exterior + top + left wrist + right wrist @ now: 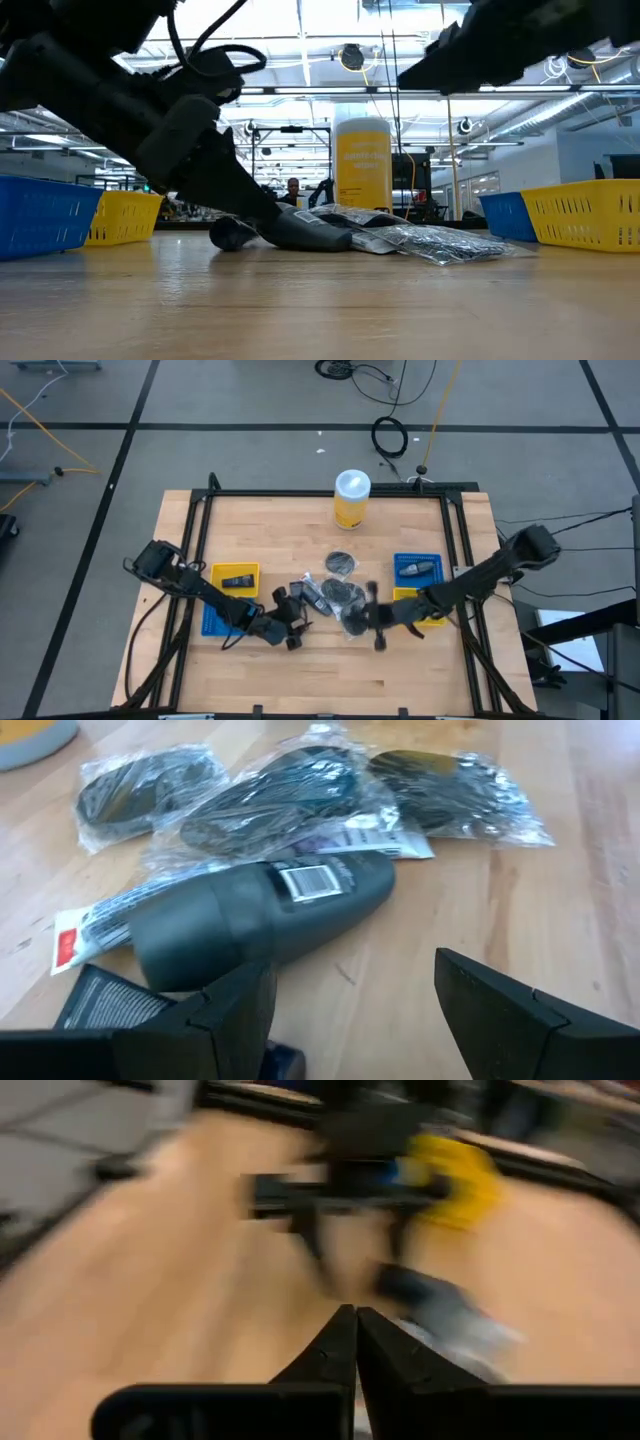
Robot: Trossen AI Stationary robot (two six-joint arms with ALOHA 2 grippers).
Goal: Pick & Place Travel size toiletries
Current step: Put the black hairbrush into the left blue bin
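Wooden table (300, 690), black-framed. Yellow canister (351, 498) with white lid stands at the far edge, centre. Blue and yellow trays (221, 622) left, a matching pair (433, 563) right, each holding a small dark item. Left gripper (291, 622) low over the table just left of the pile, jaws apart, empty. Right gripper (378, 628) near the pile's right side, jaws together, empty. Travel toiletries (338, 593) heaped mid-table: bagged dark discs (270, 795), one dark-grey oblong tube (262, 917) nearest the left gripper.
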